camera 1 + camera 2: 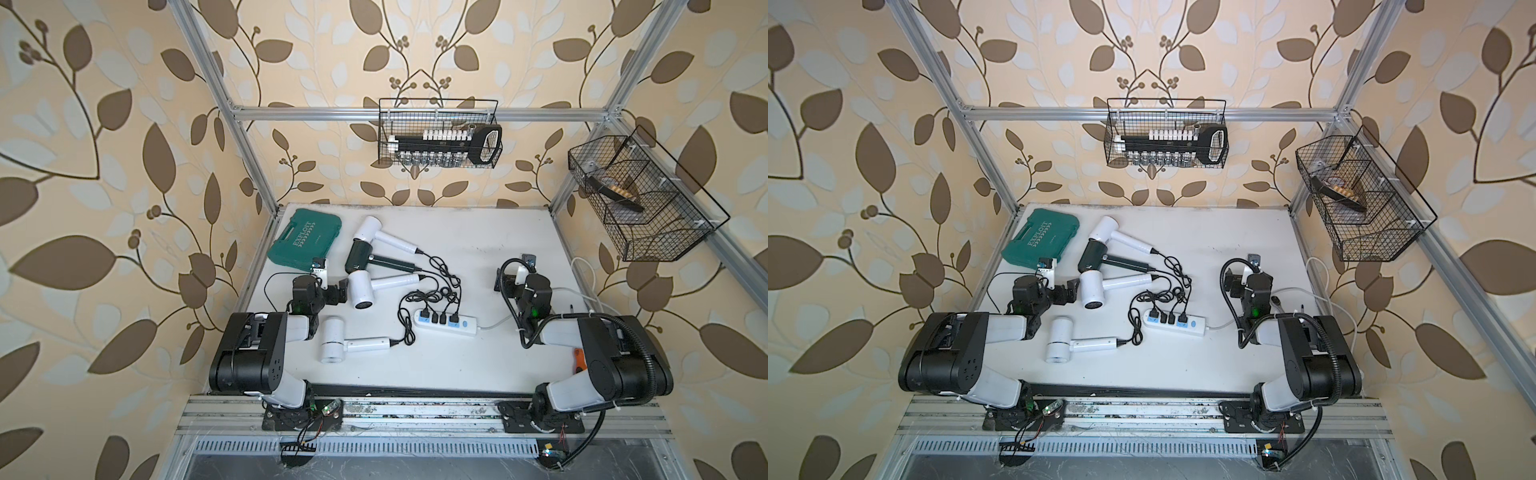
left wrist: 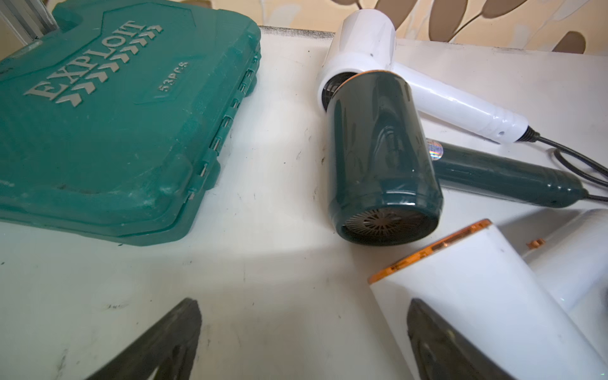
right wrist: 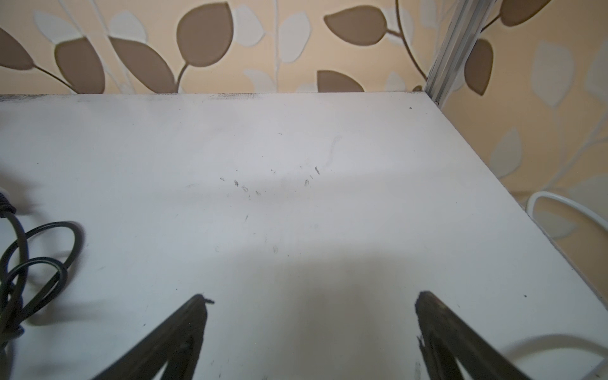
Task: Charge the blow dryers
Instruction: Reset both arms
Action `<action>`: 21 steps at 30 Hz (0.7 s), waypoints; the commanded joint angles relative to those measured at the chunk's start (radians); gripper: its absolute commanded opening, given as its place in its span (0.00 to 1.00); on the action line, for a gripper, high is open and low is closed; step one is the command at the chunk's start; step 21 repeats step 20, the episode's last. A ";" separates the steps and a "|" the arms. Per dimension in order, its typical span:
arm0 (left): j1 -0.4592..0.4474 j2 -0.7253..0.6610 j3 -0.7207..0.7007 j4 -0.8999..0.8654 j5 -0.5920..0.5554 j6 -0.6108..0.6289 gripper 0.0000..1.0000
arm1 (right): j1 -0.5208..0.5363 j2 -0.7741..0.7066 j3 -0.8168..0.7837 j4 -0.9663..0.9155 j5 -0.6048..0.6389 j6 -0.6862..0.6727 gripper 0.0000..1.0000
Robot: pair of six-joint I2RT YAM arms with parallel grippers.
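From the middle of my table (image 1: 478, 365), the case (image 1: 305, 243) lies at ten o'clock, with three blow dryers (image 1: 359, 255) side by side just right of it, handles pointing roughly toward three. The fourth dryer (image 1: 332, 345) lies alone at eight. The power strip (image 1: 446, 324) sits just toward five, cords (image 1: 419, 296) running into it. One basket (image 1: 386, 124) hangs at twelve, another basket (image 1: 665, 245) at two, above the table.

Robot lab cell (dressed like home); aluminium frame (image 1: 311, 111) around white table (image 1: 478, 249); leaf wallpaper (image 1: 104, 166); hung wire baskets (image 1: 415, 116)
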 commanded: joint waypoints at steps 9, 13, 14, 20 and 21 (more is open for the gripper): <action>0.005 -0.016 0.000 0.022 0.033 -0.002 0.99 | 0.007 0.001 -0.001 -0.015 -0.002 -0.013 0.98; 0.004 -0.016 0.000 0.022 0.033 -0.003 0.99 | 0.010 0.006 0.004 -0.021 -0.002 -0.014 0.98; 0.004 -0.017 0.000 0.022 0.033 -0.003 0.99 | 0.017 0.015 0.010 -0.022 0.005 -0.020 0.98; 0.005 -0.016 0.000 0.022 0.032 -0.002 0.99 | 0.019 -0.004 -0.008 -0.005 0.008 -0.021 0.98; 0.005 -0.016 0.000 0.022 0.032 -0.002 0.99 | 0.019 -0.004 -0.008 -0.005 0.008 -0.021 0.98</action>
